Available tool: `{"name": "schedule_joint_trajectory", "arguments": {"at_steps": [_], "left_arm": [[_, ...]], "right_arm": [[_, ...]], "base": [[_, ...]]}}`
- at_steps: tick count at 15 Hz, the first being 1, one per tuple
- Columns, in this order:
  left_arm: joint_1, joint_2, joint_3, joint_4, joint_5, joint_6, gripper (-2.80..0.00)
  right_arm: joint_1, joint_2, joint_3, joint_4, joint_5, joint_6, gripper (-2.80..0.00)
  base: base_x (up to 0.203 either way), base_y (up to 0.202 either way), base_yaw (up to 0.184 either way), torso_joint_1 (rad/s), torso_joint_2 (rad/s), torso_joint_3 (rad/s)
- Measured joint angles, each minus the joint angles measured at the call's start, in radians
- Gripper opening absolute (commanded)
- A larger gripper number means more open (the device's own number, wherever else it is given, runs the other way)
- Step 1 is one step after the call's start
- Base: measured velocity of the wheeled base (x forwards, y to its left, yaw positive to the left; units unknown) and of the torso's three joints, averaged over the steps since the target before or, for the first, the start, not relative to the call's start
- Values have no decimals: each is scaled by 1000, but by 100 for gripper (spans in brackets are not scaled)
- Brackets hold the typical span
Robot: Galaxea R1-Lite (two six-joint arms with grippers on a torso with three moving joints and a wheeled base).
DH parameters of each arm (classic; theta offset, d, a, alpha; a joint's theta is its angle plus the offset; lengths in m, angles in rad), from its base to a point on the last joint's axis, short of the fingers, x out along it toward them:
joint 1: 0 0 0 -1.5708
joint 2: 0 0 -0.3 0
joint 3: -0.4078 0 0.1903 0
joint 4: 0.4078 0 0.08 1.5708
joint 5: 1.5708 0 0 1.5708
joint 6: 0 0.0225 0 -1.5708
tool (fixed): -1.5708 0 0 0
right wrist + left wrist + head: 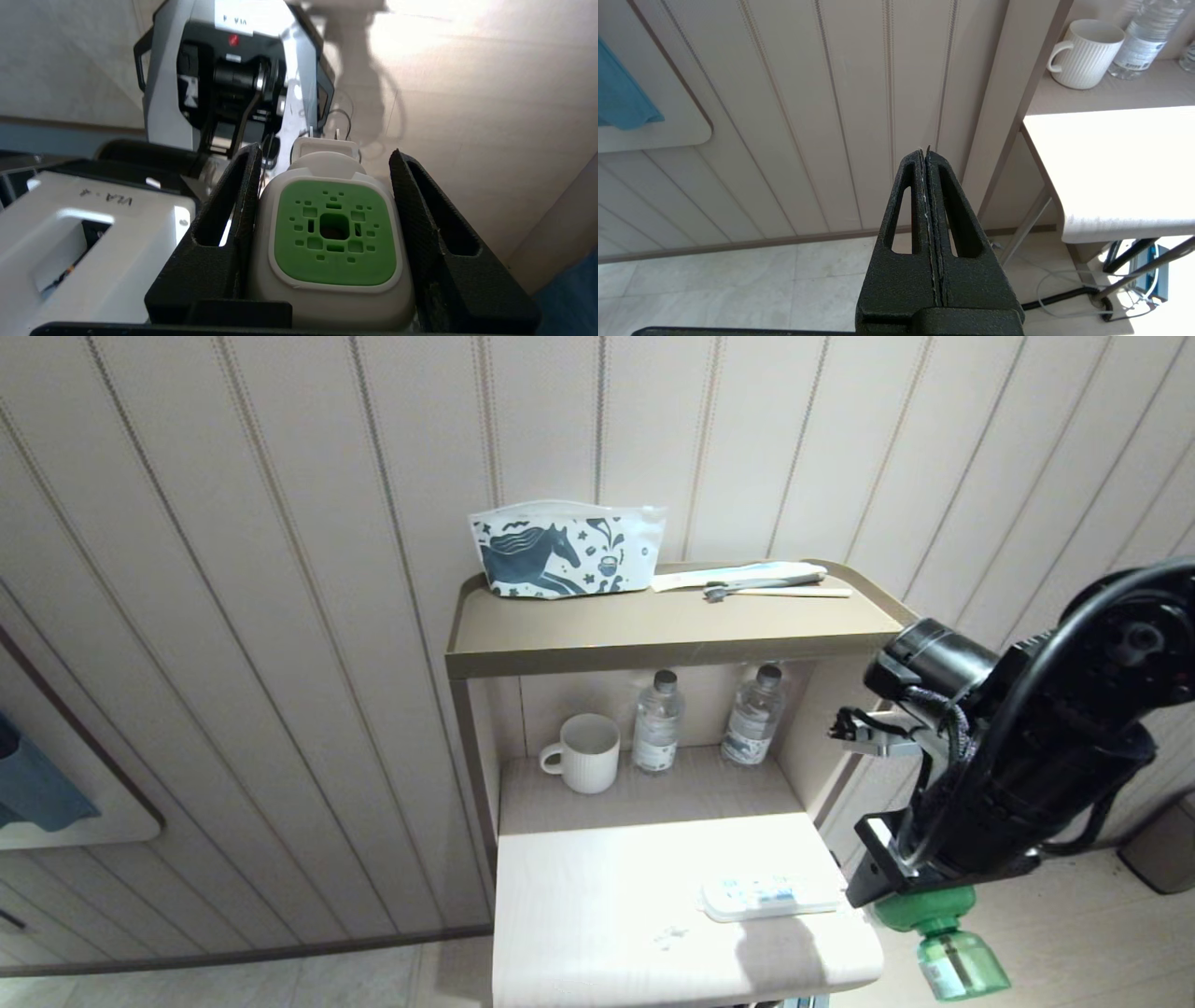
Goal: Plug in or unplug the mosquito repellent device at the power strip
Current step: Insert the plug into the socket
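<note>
Off the right edge of the table (597,896), right gripper (327,233) clamped on the mosquito repellent device (334,242), one finger pressed to each side of its white body; green vented top patch faces the wrist camera, prongs pointing away. Green bottle (952,947) hangs below the gripper, past the table corner, clear of the surface.

Near that same edge, lying flat: power strip (770,896), blue socket faces up, nothing plugged in; cord not traceable. Small whitish specks beside it, too small to identify.

On the recessed shelf behind: ribbed white mug (586,753), inside not visible, and two clear water bottles (657,723), capped, contents hard to judge. On the upper shelf (653,635): horse-print pouch (565,551) leaning on the wall panelling, zipped, beside a flat packet and slim toiletries (756,581), hard to tell apart.

Much of the right side blocked by the black arm and its cables. Grey bin (1162,845) cut off at the frame edge.

Left gripper (928,158) low beside the table, fingers pressed together, holding nothing.
</note>
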Motion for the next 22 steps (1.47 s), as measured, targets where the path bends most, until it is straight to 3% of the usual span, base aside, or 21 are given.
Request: {"name": "schedule_joint_trajectory", "arguments": {"at_steps": [4, 8, 15, 22], "left_arm": [[0, 0, 0, 0, 0, 0, -280], [0, 0, 0, 0, 0, -1, -280], [0, 0, 0, 0, 0, 0, -280], [1, 0, 0, 0, 0, 0, -280]], "right_arm": [[-68, -11, 74, -5, 82, -4, -280], [-107, 31, 64, -8, 86, 0, -280], [-130, 158, 10, -63, -47, 5, -280], [-164, 272, -25, -74, -62, 5, -280]], "base": [[0, 0, 0, 0, 0, 0], [0, 0, 0, 0, 0, 0], [0, 0, 0, 0, 0, 0], [0, 0, 0, 0, 0, 0]]}}
